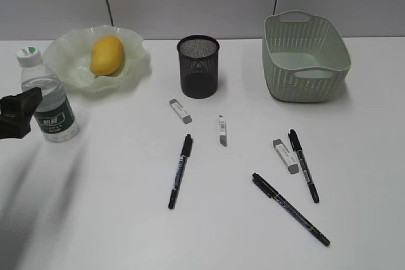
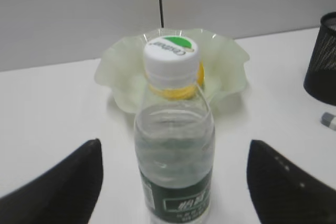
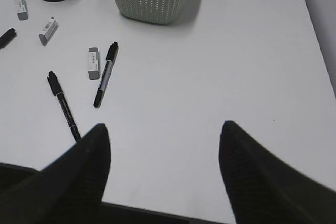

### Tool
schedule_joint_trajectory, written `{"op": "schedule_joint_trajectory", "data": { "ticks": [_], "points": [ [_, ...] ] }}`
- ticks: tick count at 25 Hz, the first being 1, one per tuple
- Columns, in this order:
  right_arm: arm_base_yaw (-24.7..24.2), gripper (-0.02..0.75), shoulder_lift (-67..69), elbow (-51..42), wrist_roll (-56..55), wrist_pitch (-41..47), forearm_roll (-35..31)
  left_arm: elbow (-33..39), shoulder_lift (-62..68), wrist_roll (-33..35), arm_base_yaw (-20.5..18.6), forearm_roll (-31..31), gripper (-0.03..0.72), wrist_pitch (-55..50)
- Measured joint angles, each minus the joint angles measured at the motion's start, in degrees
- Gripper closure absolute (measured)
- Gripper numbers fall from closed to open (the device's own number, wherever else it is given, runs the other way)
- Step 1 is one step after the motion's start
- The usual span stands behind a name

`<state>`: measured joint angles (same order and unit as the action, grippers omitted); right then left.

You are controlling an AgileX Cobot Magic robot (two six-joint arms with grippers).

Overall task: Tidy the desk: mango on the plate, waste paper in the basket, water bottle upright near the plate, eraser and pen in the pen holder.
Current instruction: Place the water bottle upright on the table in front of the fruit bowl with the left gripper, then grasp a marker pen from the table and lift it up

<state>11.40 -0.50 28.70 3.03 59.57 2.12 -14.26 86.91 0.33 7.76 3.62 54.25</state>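
At the left edge of the exterior view, the left gripper (image 1: pixel 28 107) is spread wide beside the water bottle (image 1: pixel 45 96), not touching it. The bottle stands upright, cap up, just below the plate (image 1: pixel 136 49) holding the mango (image 1: pixel 106 54). The right gripper (image 3: pixel 164 145) is spread over bare desk (image 3: pixel 252 66).

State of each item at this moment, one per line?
Mango: on the plate.
Bottle: upright, capped, beside the plate.
Pen holder: upright.
Basket: upright; no paper seen inside.
Three pens: lying on the desk.
Three erasers: lying on the desk.
Left gripper: open beside the bottle.
Right gripper: open, empty.
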Motion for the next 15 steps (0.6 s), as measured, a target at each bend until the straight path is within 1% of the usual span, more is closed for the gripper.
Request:
{"op": "schedule_joint_trajectory", "data": {
  "ticks": [3, 4, 7, 11, 13, 15],
  "points": [
    [0.0, 0.223, 0.0, 0.0, 0.0, 0.0, 0.0, -2.6, -8.6, -0.3, 0.0, 0.0, 0.042, -17.0],
    [0.0, 0.223, 0.0, 0.0, 0.0, 0.0, 0.0, -4.2, -11.5, -0.3, 0.0, 0.0, 0.045, -22.5],
    [0.0, 0.223, 0.0, 0.0, 0.0, 0.0, 0.0, -11.0, -18.7, -0.3, 0.0, 0.0, 0.053, -44.4],
    [0.0, 0.223, 0.0, 0.0, 0.0, 0.0, 0.0, -24.7, -23.5, -0.3, 0.0, -0.3, 0.085, -73.8],
    [0.0, 0.223, 0.0, 0.0, 0.0, 0.0, 0.0, -32.1, -23.7, -0.3, 0.0, -0.2, 0.096, -86.9],
    [0.0, 0.223, 0.0, 0.0, -0.1, -0.1, 0.0, -37.6, -23.7, -0.3, 0.0, 0.0, 0.099, -98.5]
  ]
}}
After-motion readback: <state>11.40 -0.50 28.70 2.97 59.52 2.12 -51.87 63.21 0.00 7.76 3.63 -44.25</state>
